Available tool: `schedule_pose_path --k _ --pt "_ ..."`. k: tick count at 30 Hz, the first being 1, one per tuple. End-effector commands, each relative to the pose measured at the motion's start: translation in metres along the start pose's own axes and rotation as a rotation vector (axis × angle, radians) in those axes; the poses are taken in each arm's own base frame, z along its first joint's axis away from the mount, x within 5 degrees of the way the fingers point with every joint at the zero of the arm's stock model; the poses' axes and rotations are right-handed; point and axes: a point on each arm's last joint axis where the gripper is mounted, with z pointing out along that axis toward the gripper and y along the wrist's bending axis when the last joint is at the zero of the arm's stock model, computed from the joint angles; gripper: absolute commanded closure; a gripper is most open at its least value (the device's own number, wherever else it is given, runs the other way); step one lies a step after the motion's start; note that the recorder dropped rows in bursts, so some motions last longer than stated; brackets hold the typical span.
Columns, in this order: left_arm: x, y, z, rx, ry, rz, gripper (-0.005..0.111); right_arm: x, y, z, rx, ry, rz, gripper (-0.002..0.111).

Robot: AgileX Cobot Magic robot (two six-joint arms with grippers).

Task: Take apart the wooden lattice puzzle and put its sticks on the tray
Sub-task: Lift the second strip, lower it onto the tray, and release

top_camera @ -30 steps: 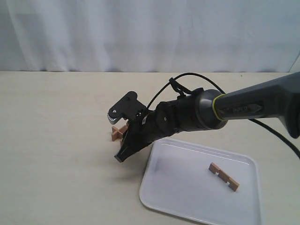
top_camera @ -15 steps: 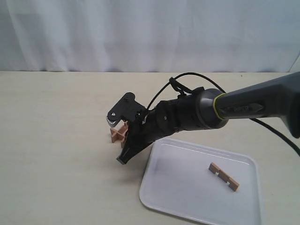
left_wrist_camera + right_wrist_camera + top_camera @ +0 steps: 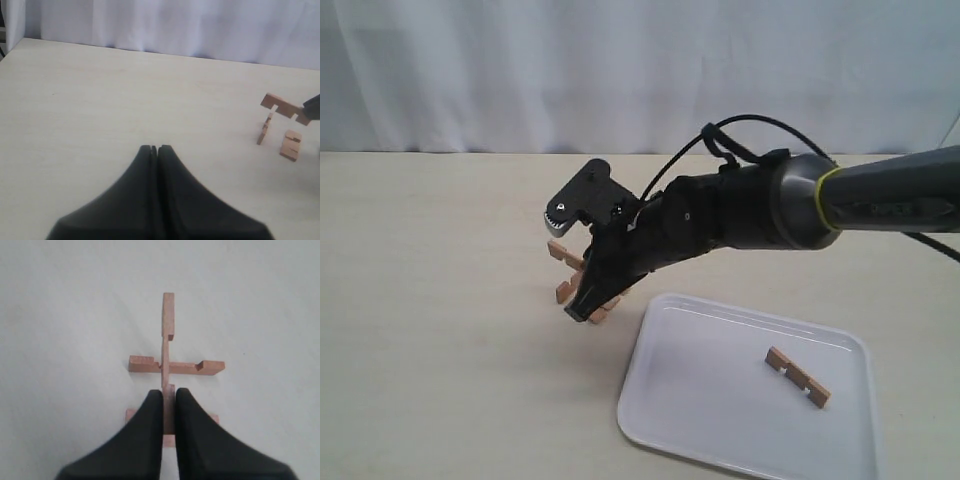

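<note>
The wooden lattice puzzle is apart. My right gripper (image 3: 586, 300) (image 3: 169, 392) is shut on one stick (image 3: 168, 330), which pokes out to the left, raised above the table (image 3: 563, 252) (image 3: 281, 105). A second stick (image 3: 175, 367) (image 3: 264, 129) crosses under it on edge; I cannot tell whether it hangs from it. A third stick (image 3: 291, 145) (image 3: 604, 311) lies flat on the table beneath the fingers. Another stick (image 3: 797, 377) lies on the white tray (image 3: 700, 410). My left gripper (image 3: 155, 148) is shut and empty, far from the sticks, and does not show in the exterior view.
The tray sits at the front right, just right of the loose sticks. The right arm (image 3: 760, 215) and its cable (image 3: 720, 135) reach in from the right. A white curtain (image 3: 640, 70) closes the back of the beige table (image 3: 440, 330).
The right gripper has risen and shifted slightly with one stick in it. The compact wooden cluster by its fingers has come apart into separate sticks.
</note>
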Motion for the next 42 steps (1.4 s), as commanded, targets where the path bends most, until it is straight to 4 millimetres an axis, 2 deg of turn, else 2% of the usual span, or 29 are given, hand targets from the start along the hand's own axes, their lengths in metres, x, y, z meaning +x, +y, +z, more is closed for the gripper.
schedule_pose_path --k 1,5,9,15,21,26,31,42 --pt "0.000 0.000 0.000 -0.001 -0.002 0.002 0.107 -0.004 -0.003 -0.028 0.011 -0.024 0.007 0.104" --pt "0.000 0.000 0.000 -0.001 -0.002 0.002 0.107 0.009 -0.010 -0.055 0.034 -0.023 0.031 0.104" --pt "0.000 0.000 0.000 -0.001 -0.001 0.000 0.107 0.035 -0.018 -0.081 0.042 0.032 0.070 0.104" --pt "0.001 0.000 0.000 -0.001 0.001 0.000 0.107 0.079 -0.013 -0.105 0.025 0.132 0.124 0.104" --pt "0.000 0.000 0.000 -0.001 -0.001 0.000 0.107 0.114 0.002 -0.103 0.014 0.197 0.184 0.104" --pt "0.000 0.000 0.000 -0.001 -0.001 0.000 0.107 0.136 0.001 -0.101 0.061 0.211 0.330 0.104" --pt "0.000 0.000 0.000 -0.001 -0.001 0.000 0.107 0.147 0.005 -0.099 0.081 0.211 0.360 0.104" --pt "0.000 0.000 0.000 -0.001 -0.001 0.000 0.107 0.149 0.005 -0.099 0.102 0.192 0.429 0.104"
